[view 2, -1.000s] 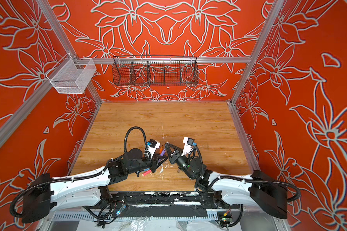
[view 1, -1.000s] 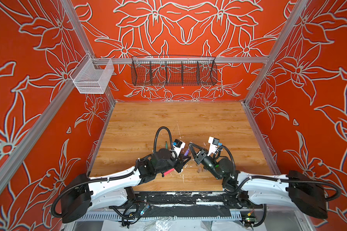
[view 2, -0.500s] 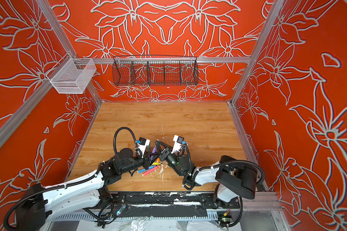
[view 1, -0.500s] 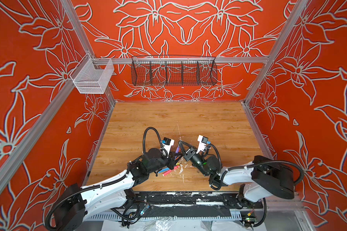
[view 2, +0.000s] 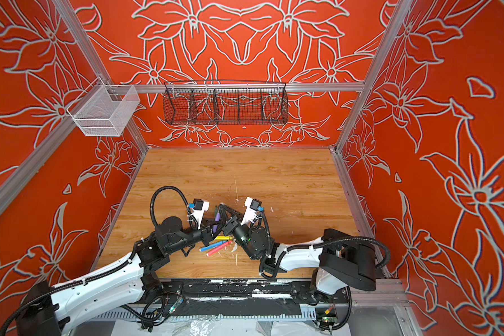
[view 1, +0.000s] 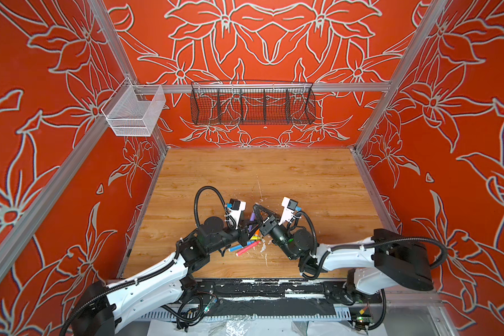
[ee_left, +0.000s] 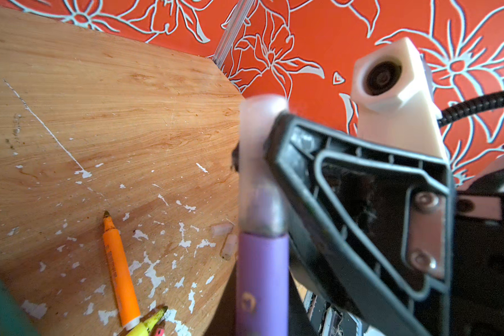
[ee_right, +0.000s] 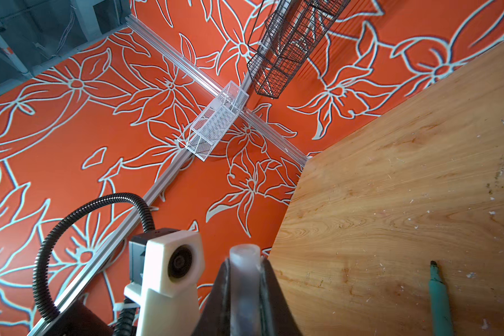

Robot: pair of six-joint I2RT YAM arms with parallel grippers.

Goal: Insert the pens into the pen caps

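Note:
My left gripper [view 1: 246,229] is shut on the purple pen [view 1: 252,216], which shows up close in the left wrist view [ee_left: 262,285]. A translucent pen cap [ee_left: 259,174] sits over the pen's tip. My right gripper [ee_right: 245,291] is shut on this cap [ee_right: 245,279], and its black fingers [view 1: 259,211] meet the pen above the table in both top views. Orange [ee_left: 118,261], yellow [view 1: 255,238], blue [view 1: 235,248] and pink [view 1: 246,249] pens lie below the grippers. A green pen [ee_right: 440,299] lies nearby. Two loose caps [ee_left: 221,229] rest beside the orange pen.
White flecks [ee_left: 153,276] litter the wooden table [view 1: 274,174] around the pens. A black wire basket [view 1: 252,103] and a white mesh basket [view 1: 134,112] hang on the walls, well above the table. Orange walls close three sides.
Both grippers have shifted left and a little toward the back, still joined at the pen and cap. The right arm has folded inward. The pens on the table now show uncovered.

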